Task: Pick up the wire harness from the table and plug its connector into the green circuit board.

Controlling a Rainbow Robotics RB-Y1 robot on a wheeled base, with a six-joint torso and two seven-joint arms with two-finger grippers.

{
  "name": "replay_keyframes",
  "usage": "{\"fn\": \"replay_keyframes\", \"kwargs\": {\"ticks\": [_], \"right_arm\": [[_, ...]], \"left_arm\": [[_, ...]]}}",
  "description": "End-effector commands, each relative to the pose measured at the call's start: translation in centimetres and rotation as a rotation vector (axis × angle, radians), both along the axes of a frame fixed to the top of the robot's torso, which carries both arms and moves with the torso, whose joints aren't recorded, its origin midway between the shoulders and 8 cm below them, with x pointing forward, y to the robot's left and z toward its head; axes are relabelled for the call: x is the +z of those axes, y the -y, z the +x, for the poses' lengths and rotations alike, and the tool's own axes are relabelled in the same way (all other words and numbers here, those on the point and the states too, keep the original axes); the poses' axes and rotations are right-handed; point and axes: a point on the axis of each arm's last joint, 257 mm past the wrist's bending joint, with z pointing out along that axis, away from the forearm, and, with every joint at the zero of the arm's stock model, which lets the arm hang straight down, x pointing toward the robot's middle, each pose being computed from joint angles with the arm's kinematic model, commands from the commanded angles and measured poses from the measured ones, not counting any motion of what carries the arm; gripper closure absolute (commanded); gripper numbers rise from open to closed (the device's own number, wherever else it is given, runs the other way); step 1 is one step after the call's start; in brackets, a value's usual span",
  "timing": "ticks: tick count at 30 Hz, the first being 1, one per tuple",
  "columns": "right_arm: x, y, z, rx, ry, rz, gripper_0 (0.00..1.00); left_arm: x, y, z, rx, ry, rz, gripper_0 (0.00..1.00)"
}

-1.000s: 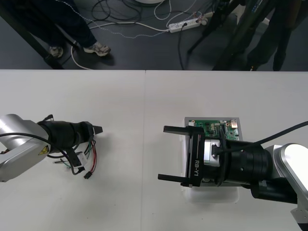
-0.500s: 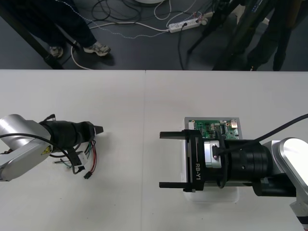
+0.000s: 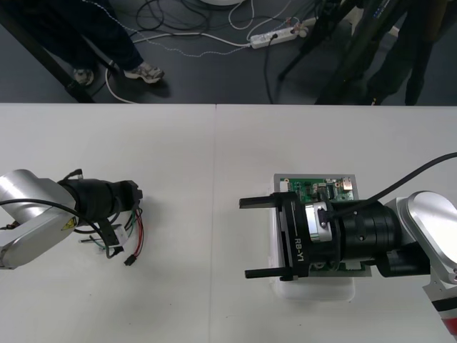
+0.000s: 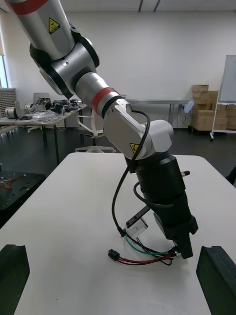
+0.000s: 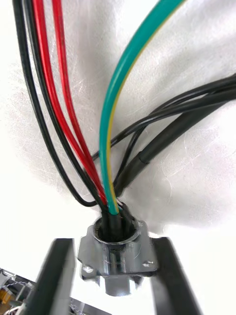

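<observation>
Right gripper (image 3: 255, 238): low over the table (image 3: 214, 150) just right of its middle; fingers spread wide with nothing between, tips reaching just past the left side of the base.
Board (image 3: 323, 191): green, on a white base (image 3: 314, 291), on the right half near the near edge; mostly hidden under the right arm, far strip visible.
Left gripper (image 3: 136, 196): on the left half, about midway between near and far edge; closing on the socket (image 5: 118, 251), its flange between the two fingers (image 5: 55, 275).
Harness (image 4: 147, 252): at the left gripper, well apart from the board; red, black and green wires bending out of the socket, plug (image 4: 114, 254) free at the other end, apparently resting on the table. Not in the board.
Step in hand: the pick-up, by judgement; hold being taken at the socket end, lift not clearly begun.
Next move: probably a lift and a carry to the right; plug end loose, so likely a handover to the right gripper or a new hold nearer the plug, to aim it at the board.
Open room: wide bare table between the two grippers, nothing to go around.
Edges: left edge well beyond the left gripper, near edge close to the base; little margin at the near one.
Far edge: well beyond both grippers, bare table up to it.
</observation>
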Motion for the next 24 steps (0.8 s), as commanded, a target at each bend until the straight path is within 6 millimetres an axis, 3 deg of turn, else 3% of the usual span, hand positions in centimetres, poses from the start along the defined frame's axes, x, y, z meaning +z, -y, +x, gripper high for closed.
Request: {"fn": "replay_keyframes", "kwargs": {"ticks": [1, 4, 6, 24], "right_arm": [[2.7, -0.1, 1.1, -0.029, 0.009, 0.044, 0.00], [2.8, -0.1, 1.4, -0.052, 0.007, 0.050, 0.00], [2.7, 0.0, 1.6, -0.072, 0.003, 0.055, 0.00], [2.5, 0.2, 1.6, -0.084, -0.006, 0.049, 0.00]], "left_arm": [[1.8, 2.5, 1.5, -0.102, 0.086, 0.025, 0.69], [1.8, 2.5, 1.5, -0.107, 0.088, 0.031, 0.77], [1.7, 2.5, 1.4, -0.111, 0.088, 0.034, 1.00], [2.7, 2.8, 2.1, -0.110, 0.098, 0.020, 1.00]]}}
